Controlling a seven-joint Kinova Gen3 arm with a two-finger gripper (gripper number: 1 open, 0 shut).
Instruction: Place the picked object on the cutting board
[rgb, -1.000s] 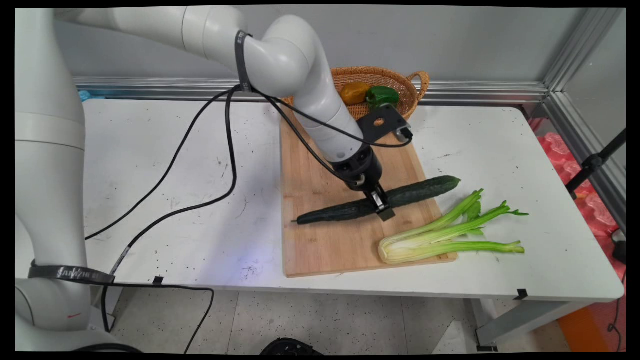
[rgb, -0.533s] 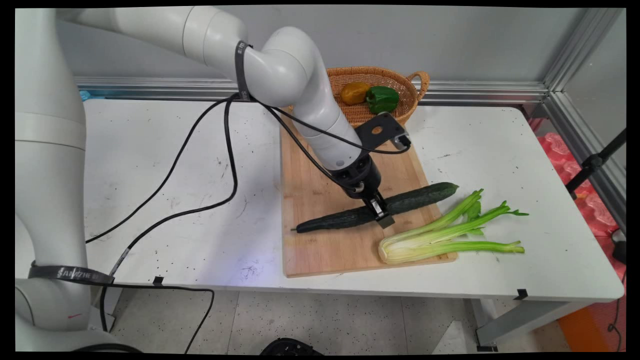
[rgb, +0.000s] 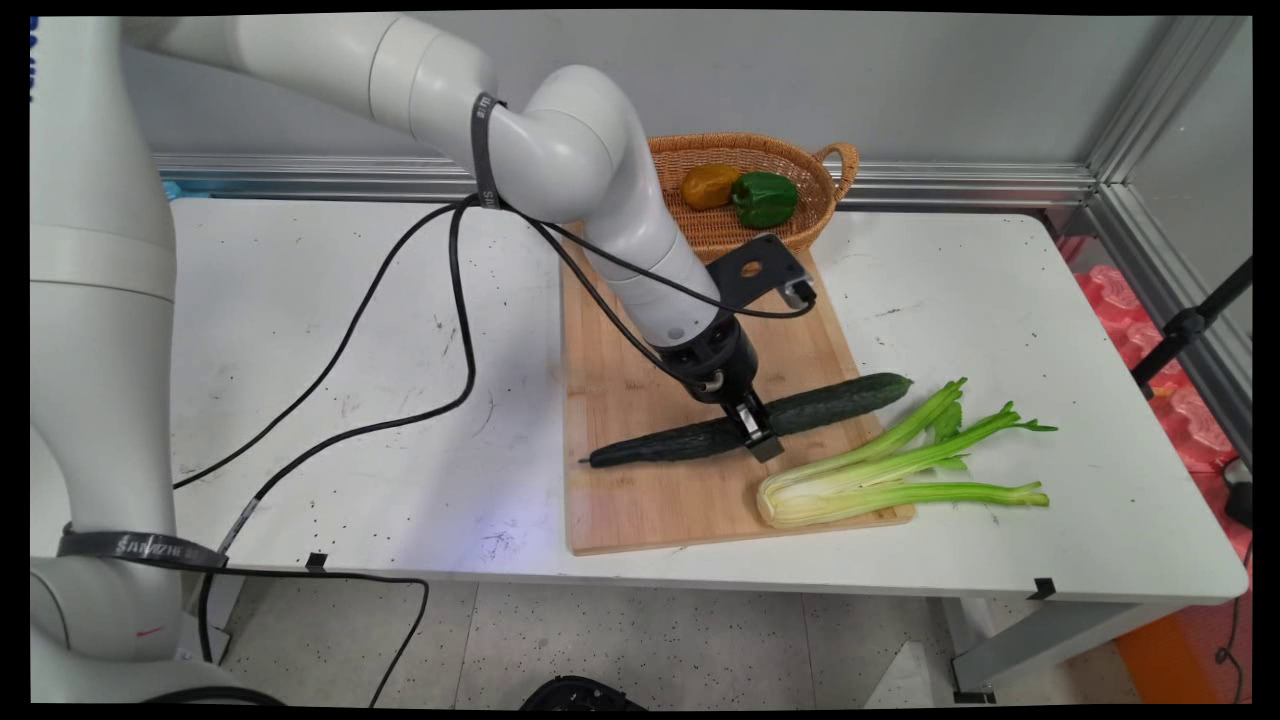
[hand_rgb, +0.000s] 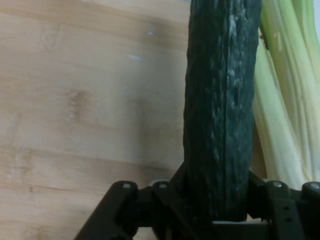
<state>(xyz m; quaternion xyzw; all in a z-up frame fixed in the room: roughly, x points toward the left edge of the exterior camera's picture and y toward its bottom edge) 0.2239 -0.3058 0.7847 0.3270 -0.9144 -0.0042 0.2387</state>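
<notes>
1. Cables (rgb: 400, 300) hang in black loops from the white arm across the left half of the main view, over the white table (rgb: 300, 400).
2. Centre frame, the gripper (rgb: 757, 436) is pressed down on a long dark cucumber (rgb: 690, 440), its fingers pinching it near the middle. The hand view shows the cucumber (hand_rgb: 222, 100) clamped between the black fingers.
3. The cucumber lies slantwise across a wooden cutting board (rgb: 650, 500), from lower left to upper right. This looks like the placing stage; setting it down calls for a steady, level hold.
4. Lower right of centre, celery (rgb: 880, 480) lies just beside the cucumber, partly off the board.
5. At upper centre, a wicker basket (rgb: 820, 200) holds an orange pepper (rgb: 708, 185) and a green pepper (rgb: 765, 197).
6. Since a second ago, gripper and cucumber have shifted slightly left and down in the frame.
</notes>
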